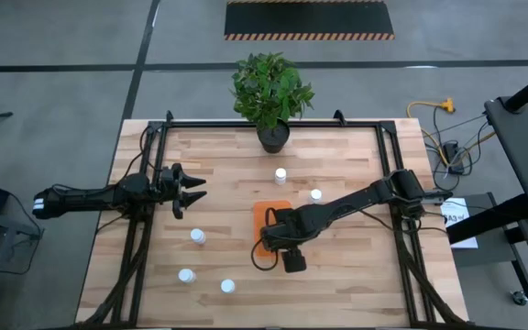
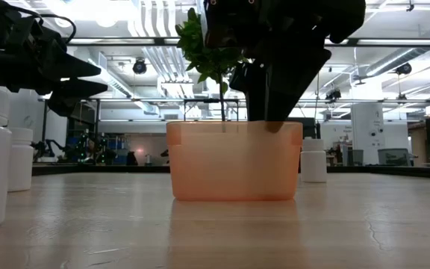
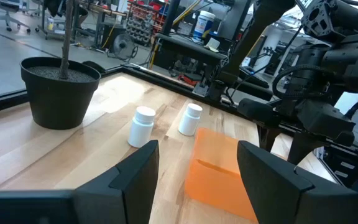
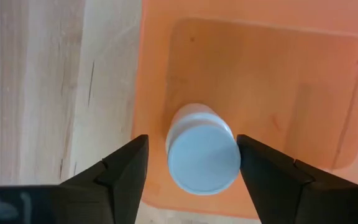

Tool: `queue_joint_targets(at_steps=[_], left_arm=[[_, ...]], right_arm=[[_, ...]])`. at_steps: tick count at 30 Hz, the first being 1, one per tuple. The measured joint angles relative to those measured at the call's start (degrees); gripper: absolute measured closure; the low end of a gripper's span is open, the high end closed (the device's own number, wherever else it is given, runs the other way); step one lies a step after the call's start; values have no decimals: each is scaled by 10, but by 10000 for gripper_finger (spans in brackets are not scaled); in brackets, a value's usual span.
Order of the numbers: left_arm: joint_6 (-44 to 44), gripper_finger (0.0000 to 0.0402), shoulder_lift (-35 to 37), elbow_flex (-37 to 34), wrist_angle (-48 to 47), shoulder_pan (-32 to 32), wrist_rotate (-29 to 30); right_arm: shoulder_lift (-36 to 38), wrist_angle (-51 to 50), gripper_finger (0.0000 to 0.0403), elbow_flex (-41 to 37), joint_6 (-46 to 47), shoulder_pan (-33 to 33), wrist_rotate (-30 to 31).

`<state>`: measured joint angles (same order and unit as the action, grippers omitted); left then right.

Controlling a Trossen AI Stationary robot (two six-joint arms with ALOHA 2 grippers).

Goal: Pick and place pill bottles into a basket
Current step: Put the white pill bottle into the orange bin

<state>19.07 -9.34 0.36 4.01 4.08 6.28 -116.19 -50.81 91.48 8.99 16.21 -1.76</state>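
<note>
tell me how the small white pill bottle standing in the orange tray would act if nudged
The small white cylindrical pill bottle stands upright in the shallow orange plastic tray, so it could probably tip. Its round body would likely roll once down. It looks rigid and probably light, so a light push may slide it.

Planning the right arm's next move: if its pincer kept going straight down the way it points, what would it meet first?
Most likely the pill bottle directly between the right pincer's open fingers, standing upright inside the orange basket. Depth is hard to judge, but the cap sits squarely in its line, ahead of the basket floor.
</note>
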Motion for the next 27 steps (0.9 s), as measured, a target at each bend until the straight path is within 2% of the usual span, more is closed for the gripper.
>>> queue_joint_targets(at_steps=[17, 21, 27], left_arm=[[0, 201, 0, 0, 0, 0, 0], [0, 201, 0, 0, 0, 0, 0], [0, 201, 0, 0, 0, 0, 0]], right_arm=[[115, 8, 165, -9, 6, -15, 6], [153, 37, 165, -50, 30, -29, 9], [257, 104, 162, -176, 88, -50, 22]])
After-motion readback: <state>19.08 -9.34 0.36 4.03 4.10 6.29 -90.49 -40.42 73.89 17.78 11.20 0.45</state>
